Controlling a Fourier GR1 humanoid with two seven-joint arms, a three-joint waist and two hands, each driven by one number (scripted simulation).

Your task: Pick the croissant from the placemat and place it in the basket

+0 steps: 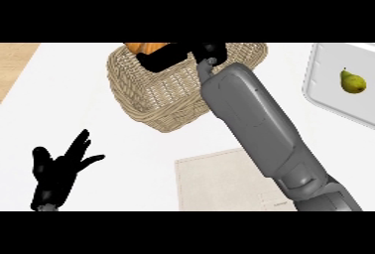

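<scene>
Right hand (172, 55) is curled round the croissant (145, 47), held above the basket (147, 99) at its far rim. Risk: release here may tip it outside the rim. Left hand (57, 168) rests spread, well apart from the basket.

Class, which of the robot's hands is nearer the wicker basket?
Right. The right hand is over the far rim of the basket, curled round the croissant; the left hand rests open toward the view's lower left.

Only a bit of the orange-brown croissant (145, 47) shows, held in the right hand (170, 55) at the tan woven basket's (157, 96) far edge. The pale placemat (216, 183) lies flat nearby.
</scene>
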